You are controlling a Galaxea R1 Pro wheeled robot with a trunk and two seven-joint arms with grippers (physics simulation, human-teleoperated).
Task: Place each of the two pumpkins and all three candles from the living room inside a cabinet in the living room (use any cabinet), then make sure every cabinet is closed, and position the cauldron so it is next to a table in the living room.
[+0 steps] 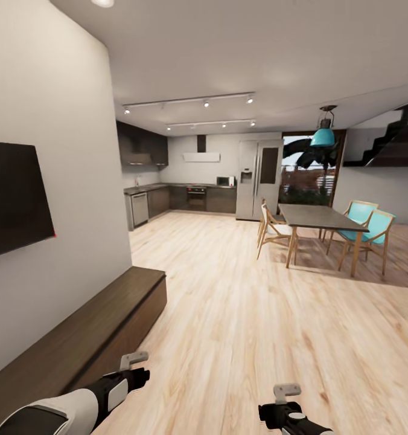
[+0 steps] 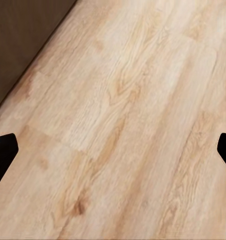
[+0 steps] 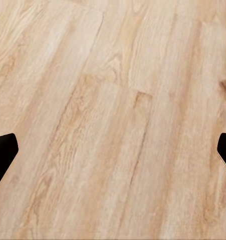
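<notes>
The cabinet [image 1: 89, 332], a long low dark-brown unit, runs along the left wall under a black TV [image 1: 14, 196]; its front looks shut. My left arm [image 1: 101, 396] hangs beside its near end, and the left wrist view catches the cabinet's dark side [image 2: 22, 35] next to bare floor. My left gripper [image 2: 113, 150] is open, its black fingertips [image 2: 1, 152] wide apart over the planks with nothing between them. My right gripper [image 3: 113, 150] is open too, over bare wooden floor. The pumpkins, candles, cauldron and table are out of view.
Light wooden floor [image 1: 240, 314] stretches ahead to a kitchen with dark cupboards [image 1: 168, 202] and a steel fridge [image 1: 258, 180]. At the right stands a taller dark dining table [image 1: 321, 219] with white and teal chairs [image 1: 367, 232]. A staircase [image 1: 397, 142] rises at far right.
</notes>
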